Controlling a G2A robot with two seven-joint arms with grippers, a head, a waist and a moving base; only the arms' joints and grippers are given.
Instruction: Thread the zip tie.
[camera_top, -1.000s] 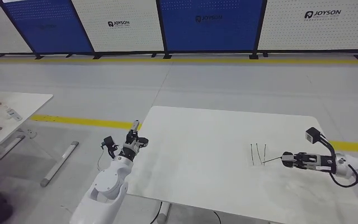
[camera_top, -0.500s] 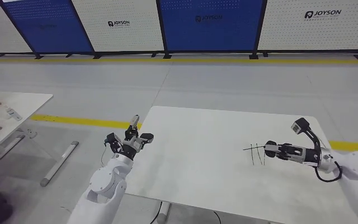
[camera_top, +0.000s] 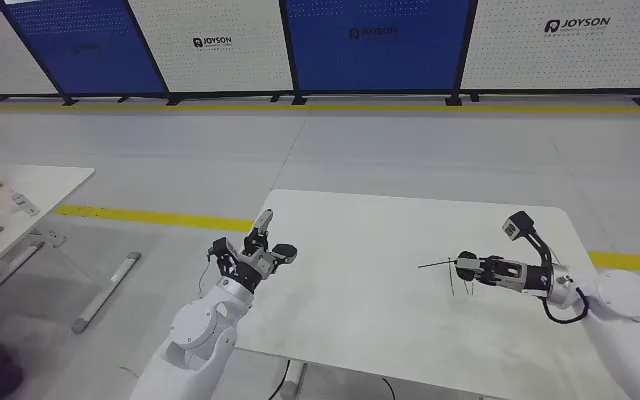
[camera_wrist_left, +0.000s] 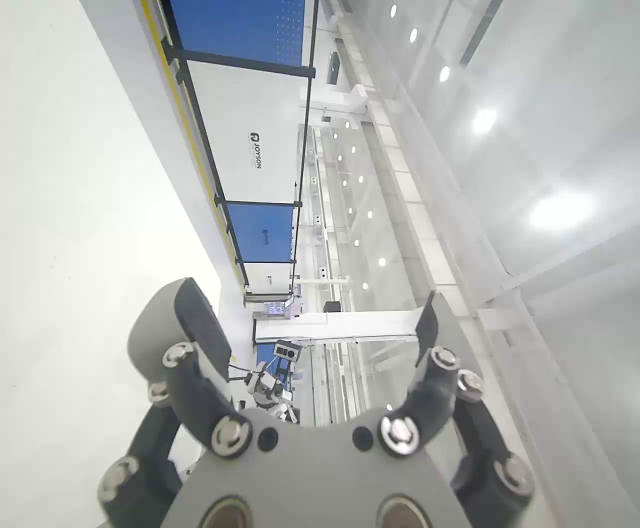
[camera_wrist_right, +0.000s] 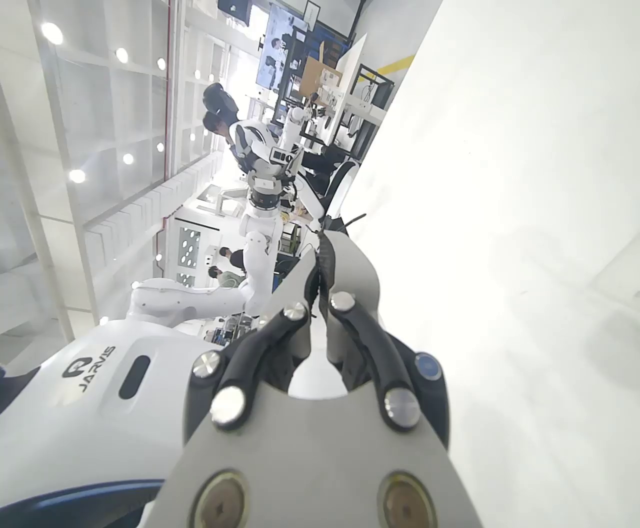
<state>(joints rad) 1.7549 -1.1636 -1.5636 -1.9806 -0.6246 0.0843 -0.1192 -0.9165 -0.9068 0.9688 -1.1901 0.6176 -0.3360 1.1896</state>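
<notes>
A thin black zip tie (camera_top: 438, 265) sticks out level from my right gripper (camera_top: 462, 266), which is shut on one end of it above the right part of the white table (camera_top: 360, 260). In the right wrist view the gripper (camera_wrist_right: 320, 242) is pinched tight, and a short piece of the zip tie (camera_wrist_right: 350, 221) shows past the tips. My left gripper (camera_top: 272, 238) hangs open over the table's left edge, far from the tie. Nothing is between its fingers (camera_wrist_left: 200, 320) in the left wrist view.
Three more black zip ties (camera_top: 451, 283) lie on the table just below the right gripper. The table's left edge runs under the left gripper. A second white table (camera_top: 40, 195) stands off to the far left across the floor.
The right gripper has lifted one zip tie off the table and carried it left, toward the middle. The left arm has moved right, over the table's edge, and its fingers are still spread.
</notes>
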